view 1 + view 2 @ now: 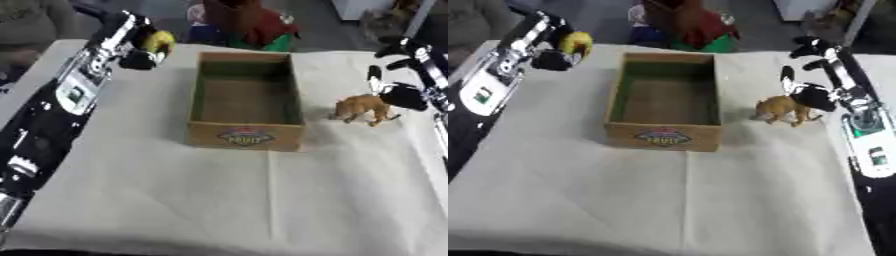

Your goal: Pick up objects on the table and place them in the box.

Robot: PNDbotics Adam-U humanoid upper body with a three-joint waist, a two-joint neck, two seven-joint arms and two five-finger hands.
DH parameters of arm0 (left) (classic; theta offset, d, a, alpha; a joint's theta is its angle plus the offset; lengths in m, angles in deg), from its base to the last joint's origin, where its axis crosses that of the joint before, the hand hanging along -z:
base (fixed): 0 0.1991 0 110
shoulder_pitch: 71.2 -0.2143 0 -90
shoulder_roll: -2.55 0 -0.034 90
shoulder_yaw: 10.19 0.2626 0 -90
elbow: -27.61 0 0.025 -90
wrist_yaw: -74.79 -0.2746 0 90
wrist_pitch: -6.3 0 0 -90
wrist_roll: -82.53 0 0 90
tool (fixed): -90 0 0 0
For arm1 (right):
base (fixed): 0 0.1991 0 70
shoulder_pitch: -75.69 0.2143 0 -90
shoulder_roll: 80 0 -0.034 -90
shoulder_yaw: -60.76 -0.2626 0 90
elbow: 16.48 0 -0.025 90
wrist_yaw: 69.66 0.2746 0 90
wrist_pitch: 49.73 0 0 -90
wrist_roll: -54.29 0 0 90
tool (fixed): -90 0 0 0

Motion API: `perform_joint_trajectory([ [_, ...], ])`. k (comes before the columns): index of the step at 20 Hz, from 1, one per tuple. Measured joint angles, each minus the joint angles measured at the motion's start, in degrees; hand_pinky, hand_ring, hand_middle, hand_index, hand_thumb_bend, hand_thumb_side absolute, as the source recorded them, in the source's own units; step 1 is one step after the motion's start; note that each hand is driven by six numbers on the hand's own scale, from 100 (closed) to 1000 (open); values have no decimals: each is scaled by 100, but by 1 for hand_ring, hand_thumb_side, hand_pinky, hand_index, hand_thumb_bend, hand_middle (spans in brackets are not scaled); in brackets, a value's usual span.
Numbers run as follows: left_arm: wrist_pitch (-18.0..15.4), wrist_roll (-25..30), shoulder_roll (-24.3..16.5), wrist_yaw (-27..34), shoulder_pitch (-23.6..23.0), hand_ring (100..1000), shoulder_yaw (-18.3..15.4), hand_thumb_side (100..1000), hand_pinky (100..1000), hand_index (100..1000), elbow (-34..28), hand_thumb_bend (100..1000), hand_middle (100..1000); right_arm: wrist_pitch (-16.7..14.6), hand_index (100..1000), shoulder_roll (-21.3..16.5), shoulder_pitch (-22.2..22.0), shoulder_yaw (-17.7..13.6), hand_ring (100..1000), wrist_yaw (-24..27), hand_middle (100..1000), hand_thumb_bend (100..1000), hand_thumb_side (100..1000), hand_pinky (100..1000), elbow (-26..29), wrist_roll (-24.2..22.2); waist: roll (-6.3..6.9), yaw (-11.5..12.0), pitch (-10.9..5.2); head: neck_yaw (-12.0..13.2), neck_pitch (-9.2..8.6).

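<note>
An open cardboard box (248, 134) stands in the middle of the table, and nothing shows inside it. My left hand (140, 46) is raised to the left of the box's far corner, its fingers curled round a yellow object (161, 42). To the right of the box a small brown toy animal (365, 108) stands on the cloth. My right hand (814, 85) hovers just above and behind the animal with its fingers spread, one fingertip close to the animal's back.
A white cloth (219, 195) covers the table. Beyond the far edge sits a red, green and blue heap (249, 25). A person's sleeve shows at the far left corner (31, 22).
</note>
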Motion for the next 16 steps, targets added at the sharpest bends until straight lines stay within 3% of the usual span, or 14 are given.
perform_joint_trajectory([
  [6, -328, 370, 479, -266, 79, 523, 283, 100, 601, 578, 268, 294, 421, -13, 878, 45, 0, 8, 842, 7, 669, 100, 100, 715, -14, -13, -14, -62, 0, 54, 0],
  [9, -442, 471, 603, -341, 74, 583, 343, 100, 635, 649, 368, 445, 483, -14, 877, 45, 0, 10, 841, 9, 666, 100, 100, 716, -31, -14, -17, -75, 0, 55, 0],
  [10, -482, 500, 630, -339, 57, 612, 359, 100, 653, 678, 377, 456, 513, -14, 877, 45, 0, 10, 841, 9, 666, 100, 100, 716, -34, -14, -18, -75, 0, 55, 0],
  [13, -700, 690, 650, -133, -10, 729, 369, 100, 719, 773, 335, 591, 637, -14, 877, 45, 0, 9, 841, 9, 666, 100, 100, 717, -35, -14, -24, -68, 0, 52, 0],
  [16, -887, 845, 643, 207, -123, 754, 366, 139, 744, 798, 72, 680, 665, -14, 877, 43, 0, 4, 843, 9, 669, 100, 100, 718, -45, -13, -32, -45, 0, 47, 0],
])
